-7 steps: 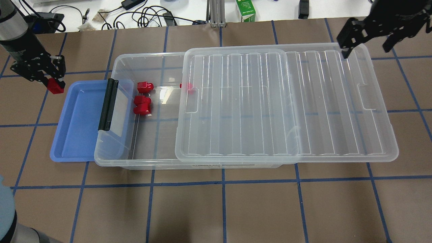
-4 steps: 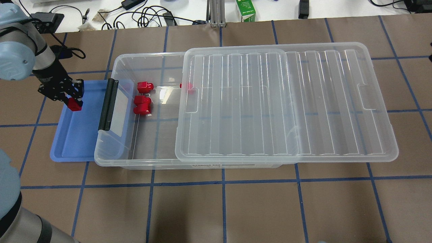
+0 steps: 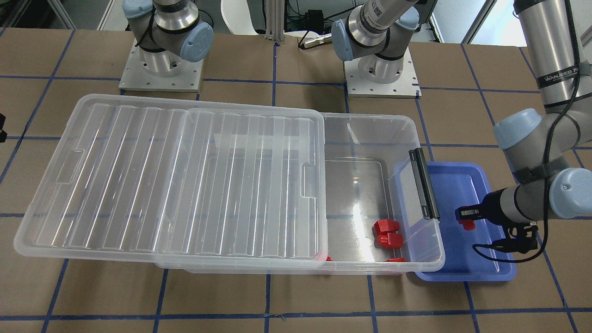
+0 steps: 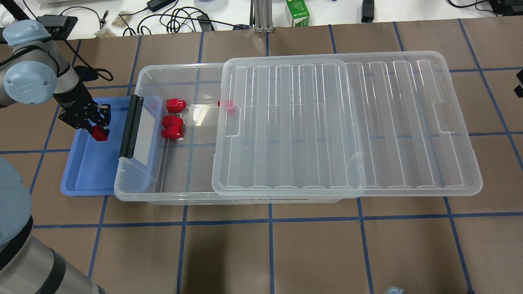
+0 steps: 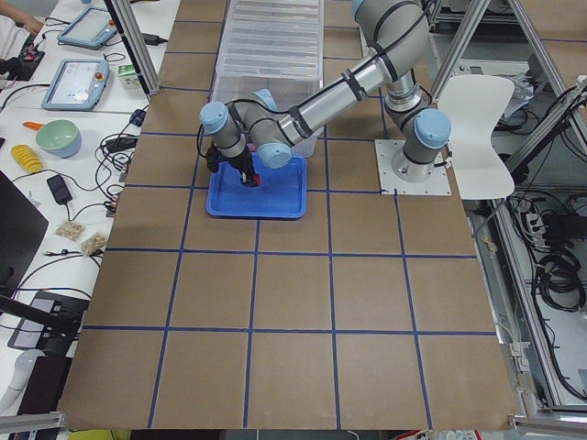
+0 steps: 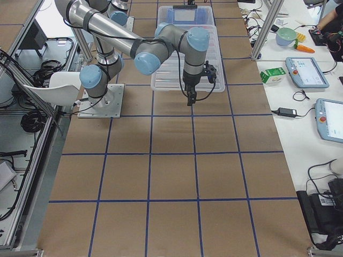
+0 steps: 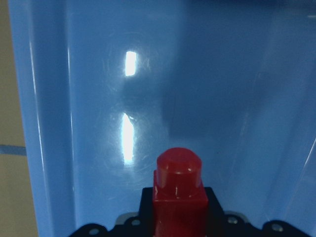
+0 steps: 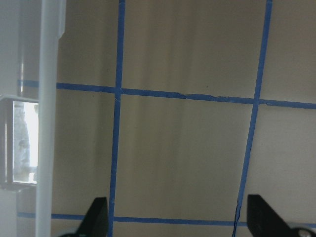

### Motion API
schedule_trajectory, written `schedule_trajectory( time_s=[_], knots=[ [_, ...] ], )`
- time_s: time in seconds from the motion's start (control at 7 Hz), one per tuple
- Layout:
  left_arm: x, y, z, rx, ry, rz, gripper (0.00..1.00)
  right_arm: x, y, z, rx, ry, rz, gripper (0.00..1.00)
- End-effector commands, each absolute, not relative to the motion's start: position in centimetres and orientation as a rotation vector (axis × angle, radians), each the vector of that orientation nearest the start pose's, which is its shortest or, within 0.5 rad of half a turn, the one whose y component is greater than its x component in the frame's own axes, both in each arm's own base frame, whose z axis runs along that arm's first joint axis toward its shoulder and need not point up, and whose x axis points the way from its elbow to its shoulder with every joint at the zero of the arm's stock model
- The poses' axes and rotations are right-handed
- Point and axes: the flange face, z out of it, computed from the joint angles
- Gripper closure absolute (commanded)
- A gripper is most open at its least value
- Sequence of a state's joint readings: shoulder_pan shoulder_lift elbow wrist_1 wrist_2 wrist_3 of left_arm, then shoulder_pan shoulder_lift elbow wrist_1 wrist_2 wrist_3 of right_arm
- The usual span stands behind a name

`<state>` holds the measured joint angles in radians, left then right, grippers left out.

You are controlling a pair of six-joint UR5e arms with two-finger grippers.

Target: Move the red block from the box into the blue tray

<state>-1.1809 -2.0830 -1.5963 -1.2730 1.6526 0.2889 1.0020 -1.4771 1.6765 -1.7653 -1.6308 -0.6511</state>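
My left gripper is shut on a red block and holds it low over the far half of the blue tray. The left wrist view shows the block stub-forward over the tray floor. It also shows in the front view. The clear box has its lid slid to the right, leaving its left end uncovered. Four red blocks lie there, one partly under the lid. My right gripper is open and empty over bare table beyond the lid's right end.
The box's black latch bar and its rim overhang the tray's right side. Cables and a green carton lie past the table's far edge. Both arm bases stand on the robot's side of the box.
My left gripper has carried the red block from outside the tray's far left corner to over the tray and lower. My right gripper has pulled away from the lid, off to the right.
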Motion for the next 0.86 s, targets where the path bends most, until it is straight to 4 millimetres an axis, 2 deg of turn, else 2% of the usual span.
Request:
schedule_trajectory(
  time_s=[0.0, 0.29, 0.43, 0.57, 0.71],
  knots=[
    [11.9, -62.1, 19.7, -0.099, 3.125, 0.414, 1.00, -16.8, -50.3, 37.4, -0.007, 3.173, 0.087, 0.00],
    [11.4, -61.6, 18.8, -0.077, 3.126, 0.433, 1.00, -16.2, -50.4, 36.9, -0.013, 3.160, 0.083, 0.00],
    [11.5, -61.7, 18.9, -0.075, 3.128, 0.426, 0.98, -15.1, -50.3, 35.8, -0.035, 3.139, 0.095, 0.00],
    [11.5, -61.6, 18.7, -0.051, 3.131, 0.430, 0.58, -14.7, -50.4, 35.7, -0.034, 3.154, 0.059, 0.00],
    [11.5, -61.6, 18.7, -0.048, 3.131, 0.430, 0.48, -14.2, -50.5, 35.4, -0.046, 3.149, 0.062, 0.00]
  ],
)
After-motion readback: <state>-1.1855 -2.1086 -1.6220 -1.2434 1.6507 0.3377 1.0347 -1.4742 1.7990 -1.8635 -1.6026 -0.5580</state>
